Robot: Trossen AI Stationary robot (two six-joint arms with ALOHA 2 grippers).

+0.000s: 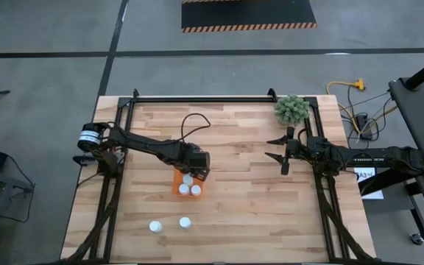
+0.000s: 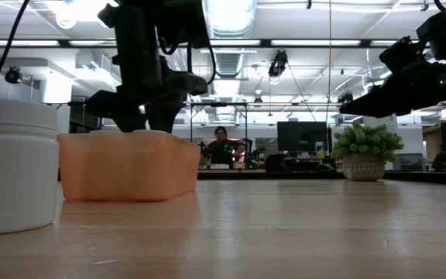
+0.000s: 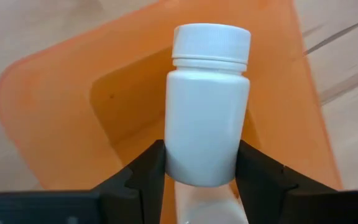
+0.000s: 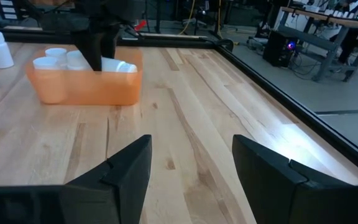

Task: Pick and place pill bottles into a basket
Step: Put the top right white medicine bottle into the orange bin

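Pill bottles are the job, and the orange basket [image 1: 177,189] sits left of the wooden table's [image 1: 234,147] middle with 3 white caps showing inside. The left gripper [image 1: 197,168] hangs over the basket's far end, its jaws clamped on a white pill bottle [image 3: 208,106] held above the orange floor, so the picking step looks underway; next it needs to lift the bottle out without knocking the neighbours. The right gripper [image 4: 191,163] waits well apart, jaws spread and empty, near the green plant [image 1: 291,109]. 2 loose bottles [image 1: 155,226] [image 1: 185,221] stand near the table's front edge.
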